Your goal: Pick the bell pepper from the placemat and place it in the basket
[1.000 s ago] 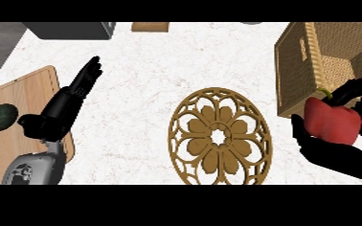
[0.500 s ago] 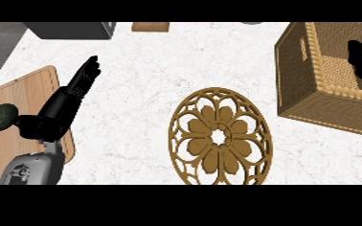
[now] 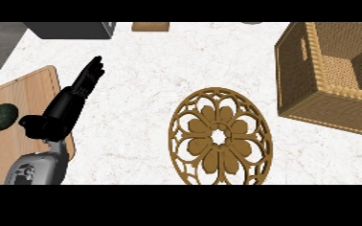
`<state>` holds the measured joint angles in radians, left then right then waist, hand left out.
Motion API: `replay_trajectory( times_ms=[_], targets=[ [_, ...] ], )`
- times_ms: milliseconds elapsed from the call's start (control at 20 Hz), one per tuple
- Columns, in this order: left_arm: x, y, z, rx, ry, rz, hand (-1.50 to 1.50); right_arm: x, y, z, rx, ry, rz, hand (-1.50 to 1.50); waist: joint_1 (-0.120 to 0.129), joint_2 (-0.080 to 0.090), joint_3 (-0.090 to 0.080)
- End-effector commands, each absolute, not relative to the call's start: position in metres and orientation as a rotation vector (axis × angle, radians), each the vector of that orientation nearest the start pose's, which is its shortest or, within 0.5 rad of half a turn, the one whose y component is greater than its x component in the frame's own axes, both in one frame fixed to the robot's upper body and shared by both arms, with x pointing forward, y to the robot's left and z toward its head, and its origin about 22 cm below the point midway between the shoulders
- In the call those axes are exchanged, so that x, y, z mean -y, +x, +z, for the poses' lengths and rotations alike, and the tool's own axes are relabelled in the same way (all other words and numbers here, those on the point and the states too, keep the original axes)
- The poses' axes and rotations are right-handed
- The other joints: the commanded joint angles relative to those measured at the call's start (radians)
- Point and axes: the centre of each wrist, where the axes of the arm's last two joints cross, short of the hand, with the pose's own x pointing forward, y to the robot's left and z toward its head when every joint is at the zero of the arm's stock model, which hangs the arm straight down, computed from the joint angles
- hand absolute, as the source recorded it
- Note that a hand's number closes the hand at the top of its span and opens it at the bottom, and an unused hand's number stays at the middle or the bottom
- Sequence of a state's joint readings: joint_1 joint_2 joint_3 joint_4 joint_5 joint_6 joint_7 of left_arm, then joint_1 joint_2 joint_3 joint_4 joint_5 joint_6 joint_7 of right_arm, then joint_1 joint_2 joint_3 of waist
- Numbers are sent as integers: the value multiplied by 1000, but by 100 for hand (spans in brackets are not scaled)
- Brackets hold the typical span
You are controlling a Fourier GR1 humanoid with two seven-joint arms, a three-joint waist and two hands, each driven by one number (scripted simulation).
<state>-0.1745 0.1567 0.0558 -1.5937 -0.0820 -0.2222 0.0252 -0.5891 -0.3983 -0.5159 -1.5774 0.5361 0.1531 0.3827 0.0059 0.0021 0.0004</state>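
Bell pepper: not visible anywhere in this view, neither on the placemat nor, so far as the open interior shows, in the basket; its position cannot be told. Far left, a wooden board (image 3: 28, 119) lies on the white marbled bench (image 3: 163, 67), with a dark green rounded object (image 3: 7, 116) at its left edge; the left hand (image 3: 74, 98) rests over the board's right edge, fingers straight and together, holding nothing. Centre, the round openwork placemat (image 3: 220, 136) lies bare. Right, the woven basket (image 3: 300, 86) stands just beside the placemat, its mouth open upward. The right hand is out of view, so whether it holds anything cannot be told.

Step in hand, as judged: carrying the pepper over the basket and releasing it; done well, the release should come low and well inside the rim, over the middle of the floor, clear of the tall near wall. Along the top edge a dark grey box (image 3: 71, 29) and a small tan block (image 3: 150, 26) stand well apart from that path; nothing obstructs the basket's mouth.
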Motion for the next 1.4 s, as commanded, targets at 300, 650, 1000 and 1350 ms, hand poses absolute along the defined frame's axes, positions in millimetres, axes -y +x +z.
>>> replay_trajectory(
  times_ms=[300,650,1000,1350],
  targets=[
    [-270,287,48,1693,36,-392,0,422,328,171,1668,-1065,86,150,-2,1,0],
    [-266,275,57,1696,43,-389,0,426,352,170,1713,-1034,-137,150,6,0,0],
    [-261,269,70,1689,44,-399,0,440,370,169,1715,-1087,-5,-150,8,0,0],
    [-284,288,60,1696,46,-376,0,445,370,188,1853,-912,-162,-150,0,-1,0]
  ],
)
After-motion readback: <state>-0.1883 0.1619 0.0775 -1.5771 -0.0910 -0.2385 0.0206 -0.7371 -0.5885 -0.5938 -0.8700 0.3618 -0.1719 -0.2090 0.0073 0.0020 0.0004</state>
